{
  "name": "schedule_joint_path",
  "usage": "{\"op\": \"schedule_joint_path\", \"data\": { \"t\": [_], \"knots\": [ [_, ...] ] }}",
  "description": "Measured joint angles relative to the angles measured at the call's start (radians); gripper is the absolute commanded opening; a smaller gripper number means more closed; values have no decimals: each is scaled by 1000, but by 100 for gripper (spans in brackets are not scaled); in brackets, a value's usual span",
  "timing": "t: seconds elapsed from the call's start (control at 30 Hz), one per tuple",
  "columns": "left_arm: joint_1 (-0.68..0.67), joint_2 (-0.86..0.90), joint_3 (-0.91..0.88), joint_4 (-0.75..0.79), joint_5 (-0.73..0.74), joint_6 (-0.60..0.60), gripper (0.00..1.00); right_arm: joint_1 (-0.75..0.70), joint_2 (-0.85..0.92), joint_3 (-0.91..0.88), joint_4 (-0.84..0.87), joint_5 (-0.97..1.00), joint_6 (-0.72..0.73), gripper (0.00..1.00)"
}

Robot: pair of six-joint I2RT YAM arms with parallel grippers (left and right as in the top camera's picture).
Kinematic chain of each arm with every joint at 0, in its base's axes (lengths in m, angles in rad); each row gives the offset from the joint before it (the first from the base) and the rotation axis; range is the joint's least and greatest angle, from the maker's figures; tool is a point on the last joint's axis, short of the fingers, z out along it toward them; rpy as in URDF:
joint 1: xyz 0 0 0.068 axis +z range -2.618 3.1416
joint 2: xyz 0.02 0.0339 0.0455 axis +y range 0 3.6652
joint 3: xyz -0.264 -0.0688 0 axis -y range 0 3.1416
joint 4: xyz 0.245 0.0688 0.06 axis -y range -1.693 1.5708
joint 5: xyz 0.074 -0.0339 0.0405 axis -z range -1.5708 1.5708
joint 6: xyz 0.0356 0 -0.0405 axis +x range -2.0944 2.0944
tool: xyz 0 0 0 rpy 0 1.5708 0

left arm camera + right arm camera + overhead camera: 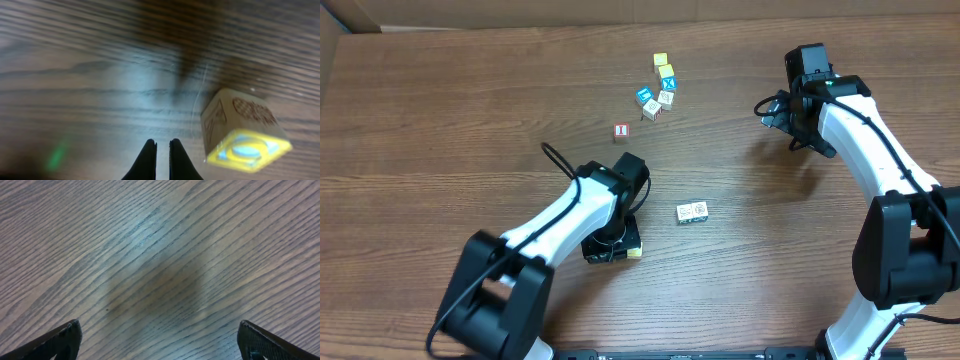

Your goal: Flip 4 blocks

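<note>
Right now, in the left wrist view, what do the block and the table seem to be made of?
The block looks like pale bare wood: matte sides with dark prints, and one face painted yellow with blue. The table shows brown wood grain with a soft sheen. Whether it is solid wood or printed laminate, I cannot tell.

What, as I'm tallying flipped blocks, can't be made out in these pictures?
- Overhead: the yellow-faced block is mostly hidden by the left gripper; in the left wrist view it is blurred, its prints unreadable.
- Overhead: the cluster of blocks is too small to read faces or count surely.
- Right wrist: only bare table; no block shows.
</note>
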State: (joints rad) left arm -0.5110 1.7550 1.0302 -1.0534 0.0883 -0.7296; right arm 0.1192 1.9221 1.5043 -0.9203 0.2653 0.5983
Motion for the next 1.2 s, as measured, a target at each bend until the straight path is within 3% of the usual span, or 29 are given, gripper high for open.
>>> {"op": "schedule_joint_path", "data": {
  "t": [0.43,0.8,1.2],
  "knots": [
    [0,48,-5,219,137,6,4,0,0,0,0,0,0,100],
    [0,48,-5,414,159,-1,4,0,0,0,0,0,0,100],
    [-3,48,124,58,71,50,4,0,0,0,0,0,0,100]
  ]
}}
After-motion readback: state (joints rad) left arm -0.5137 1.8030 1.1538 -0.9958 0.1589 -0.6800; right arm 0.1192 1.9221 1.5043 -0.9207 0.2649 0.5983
